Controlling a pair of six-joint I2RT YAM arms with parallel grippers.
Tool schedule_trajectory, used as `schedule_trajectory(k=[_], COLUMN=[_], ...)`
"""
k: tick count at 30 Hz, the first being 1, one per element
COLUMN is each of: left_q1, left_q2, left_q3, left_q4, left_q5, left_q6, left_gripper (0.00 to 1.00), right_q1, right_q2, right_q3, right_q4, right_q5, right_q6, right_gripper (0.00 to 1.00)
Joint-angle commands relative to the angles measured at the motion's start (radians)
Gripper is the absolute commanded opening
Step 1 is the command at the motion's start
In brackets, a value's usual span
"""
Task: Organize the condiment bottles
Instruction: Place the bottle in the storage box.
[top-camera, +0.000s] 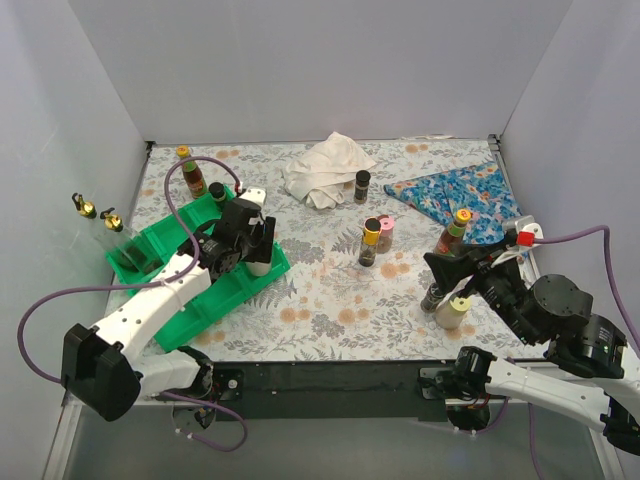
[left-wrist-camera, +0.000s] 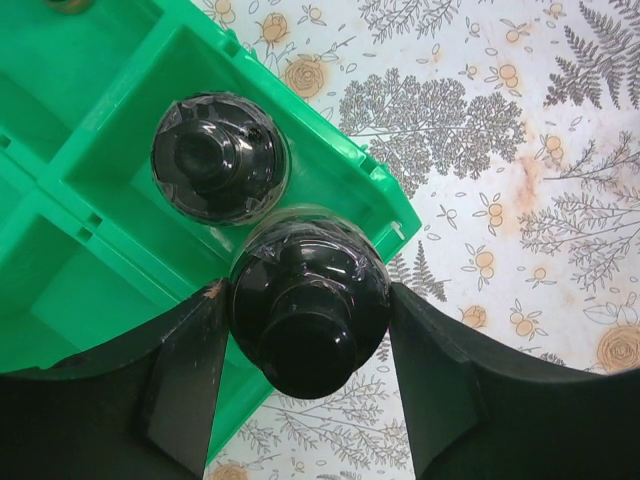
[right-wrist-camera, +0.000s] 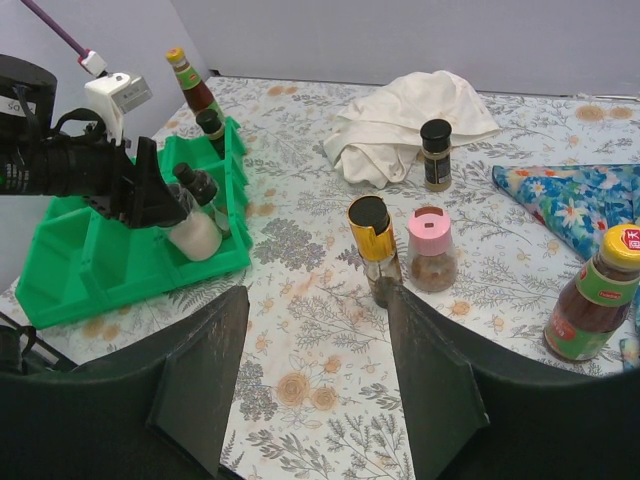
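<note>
My left gripper (left-wrist-camera: 308, 300) is shut on a cream bottle with a black cap (left-wrist-camera: 310, 345), held upright at the near right corner of the green tray (left-wrist-camera: 100, 70). A second black-capped bottle (left-wrist-camera: 215, 160) stands in the compartment just behind it. From the right wrist view the held bottle (right-wrist-camera: 195, 235) shows in the tray's end compartment. My right gripper (right-wrist-camera: 318, 300) hangs open over the bare tablecloth, nothing between its fingers. Ahead of it stand a gold-capped bottle (right-wrist-camera: 372, 250) and a pink-capped jar (right-wrist-camera: 432, 250). Overhead, the right gripper (top-camera: 435, 262) is near a dark bottle (top-camera: 432, 297) and a yellow-capped cream bottle (top-camera: 452, 312).
A white cloth (top-camera: 325, 168) lies at the back with a black-capped jar (top-camera: 361, 186) beside it. A blue floral cloth (top-camera: 465, 195) is at the back right, a yellow-capped sauce bottle (top-camera: 452, 232) at its edge. A yellow-capped red bottle (top-camera: 192, 172) stands behind the tray (top-camera: 150, 245).
</note>
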Motion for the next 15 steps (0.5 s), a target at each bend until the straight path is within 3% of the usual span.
schedule_trajectory(k=[1,15], left_q1=[-0.001,-0.001], left_q2=[-0.028,-0.038], left_q3=[-0.025,-0.066], left_q4=[0.074,0.113], left_q5=[-0.038,-0.111], left_q6=[-0.019,-0.05], left_gripper=[0.0,0.0], right_q1=[0.005,0.005], right_q2=[0.004,-0.016], right_q3=[0.02,0.005], right_q4=[0.028,0.028], right_q5=[0.012,0.018], right_q6=[0.003,0.003], right_gripper=[0.66,0.66])
